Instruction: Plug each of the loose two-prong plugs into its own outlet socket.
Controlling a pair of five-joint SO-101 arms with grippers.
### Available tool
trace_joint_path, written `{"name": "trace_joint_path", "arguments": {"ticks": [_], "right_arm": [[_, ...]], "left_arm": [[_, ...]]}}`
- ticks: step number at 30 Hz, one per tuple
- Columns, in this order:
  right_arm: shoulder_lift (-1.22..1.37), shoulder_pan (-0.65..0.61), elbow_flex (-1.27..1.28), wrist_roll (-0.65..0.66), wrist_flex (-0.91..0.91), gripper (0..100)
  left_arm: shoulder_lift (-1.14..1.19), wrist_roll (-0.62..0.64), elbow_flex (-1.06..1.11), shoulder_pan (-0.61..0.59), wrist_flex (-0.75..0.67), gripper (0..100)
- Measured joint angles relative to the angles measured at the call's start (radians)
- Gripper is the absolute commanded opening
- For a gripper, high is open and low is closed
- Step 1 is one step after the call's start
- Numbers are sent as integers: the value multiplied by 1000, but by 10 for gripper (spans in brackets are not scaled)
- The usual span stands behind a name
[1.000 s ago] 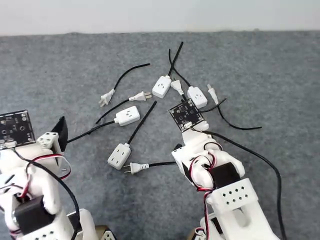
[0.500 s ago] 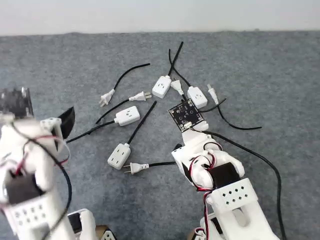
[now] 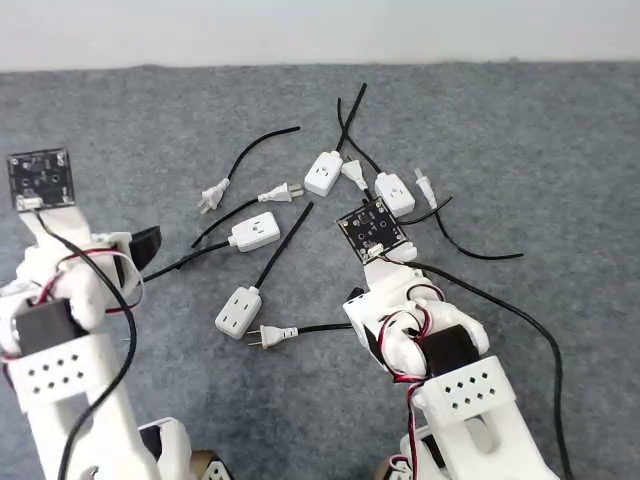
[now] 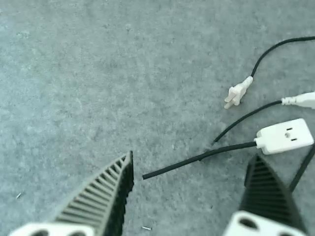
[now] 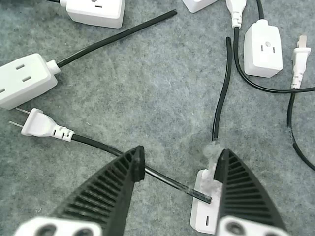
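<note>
Lying loose: white plugs (image 5: 42, 125), black cords (image 5: 118, 36)

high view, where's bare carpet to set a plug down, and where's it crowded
Bare carpet runs far-left, between the back wall and the leftmost plug; also far-right, past the curling black cord. Crowded mid-table around the outlets.

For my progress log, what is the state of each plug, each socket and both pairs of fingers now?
Left fingers: open, empty.
Right fingers: open, over a cord.
Nearest plug: unplugged.
Leftmost plug: unplugged.
Second plug: unplugged.
Middle plug: unplugged, beside a socket.
Rightmost plug: unplugged.
Nearest socket: empty.
Left socket: empty.
Far socket: empty.
Right socket: empty.
Socket under right fingers: partly hidden, unclear.
</note>
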Motion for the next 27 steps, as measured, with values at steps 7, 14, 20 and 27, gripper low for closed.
{"name": "trace_joint_path", "arguments": {"ticks": [7, 14, 20, 27], "right_arm": [[0, 0, -43, 0, 31, 246], [0, -138, -98, 2, 71, 246], [0, -210, -98, 6, 71, 246], [0, -247, -98, 86, 101, 246]], "left_arm": [[-160, 26, 123, 0, -51, 350], [-278, 26, 181, 0, -63, 350], [-281, 26, 181, -2, -64, 350], [-272, 26, 181, -2, -64, 350]]}}
